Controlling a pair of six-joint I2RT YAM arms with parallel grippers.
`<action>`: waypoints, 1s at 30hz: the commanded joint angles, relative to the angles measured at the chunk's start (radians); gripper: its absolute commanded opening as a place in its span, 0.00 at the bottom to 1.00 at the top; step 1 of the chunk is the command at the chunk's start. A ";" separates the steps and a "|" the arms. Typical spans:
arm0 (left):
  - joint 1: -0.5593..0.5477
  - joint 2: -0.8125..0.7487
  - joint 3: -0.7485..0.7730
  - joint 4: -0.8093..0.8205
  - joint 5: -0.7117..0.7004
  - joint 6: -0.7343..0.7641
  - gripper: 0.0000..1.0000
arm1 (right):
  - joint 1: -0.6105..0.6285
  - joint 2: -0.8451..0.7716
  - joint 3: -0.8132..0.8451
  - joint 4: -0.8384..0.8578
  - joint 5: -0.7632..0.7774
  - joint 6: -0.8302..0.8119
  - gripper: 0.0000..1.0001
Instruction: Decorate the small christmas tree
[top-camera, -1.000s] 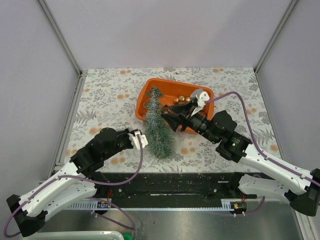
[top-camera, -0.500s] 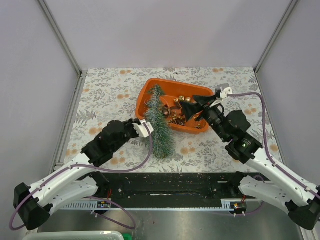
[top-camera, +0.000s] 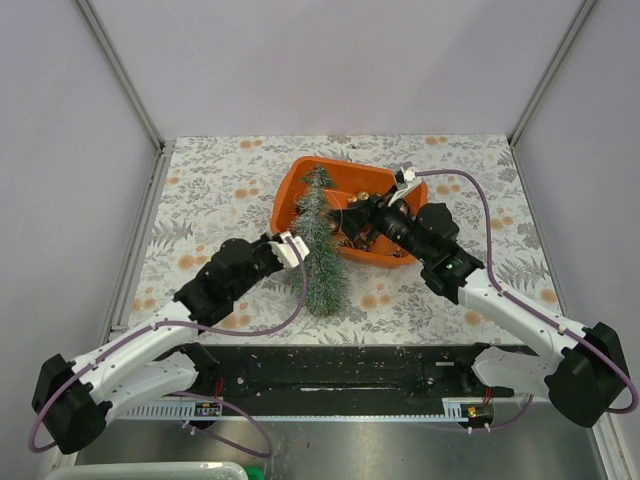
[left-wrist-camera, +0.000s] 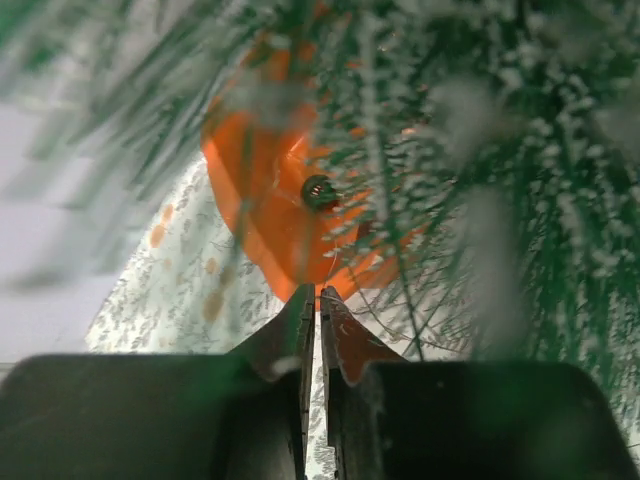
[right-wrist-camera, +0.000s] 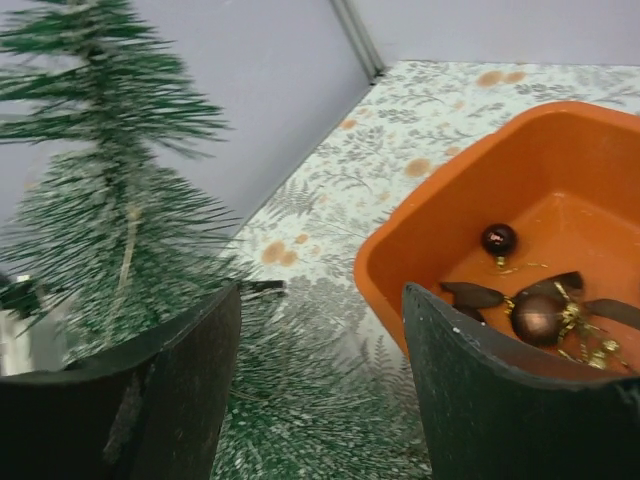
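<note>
The small christmas tree (top-camera: 320, 245) stands against the left end of the orange tray (top-camera: 415, 190), frosted green and bristly. My left gripper (top-camera: 295, 250) presses into its left side. In the left wrist view its jaws (left-wrist-camera: 318, 292) stand shut with only a hairline slit. A small dark bauble (left-wrist-camera: 320, 192) lies in the tray beyond the needles, and a fine thread runs from it towards the tips. My right gripper (top-camera: 352, 215) hovers over the tray's left part, facing the tree (right-wrist-camera: 110, 200). It is open (right-wrist-camera: 322, 300) with nothing between its fingers.
Gold and dark red baubles (top-camera: 368, 205) lie loose in the tray, a dark one (right-wrist-camera: 499, 239) and a bronze one (right-wrist-camera: 537, 318) close to my right finger. Floral cloth (top-camera: 210, 190) covers the table, with grey walls around it.
My left gripper has moved up and right into the tree's side, and the tree's top has shifted slightly right. My right gripper opened wider, pulled back over the tray, then came left again.
</note>
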 joint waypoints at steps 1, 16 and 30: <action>0.017 0.064 0.045 0.125 0.066 -0.102 0.12 | -0.006 -0.013 -0.031 0.125 -0.142 0.097 0.72; 0.017 -0.024 0.085 0.006 0.290 -0.198 0.58 | -0.005 0.038 -0.077 0.191 -0.225 0.243 0.65; 0.017 -0.277 0.037 -0.244 0.088 -0.011 0.62 | -0.009 -0.220 0.036 -0.393 0.063 -0.037 0.81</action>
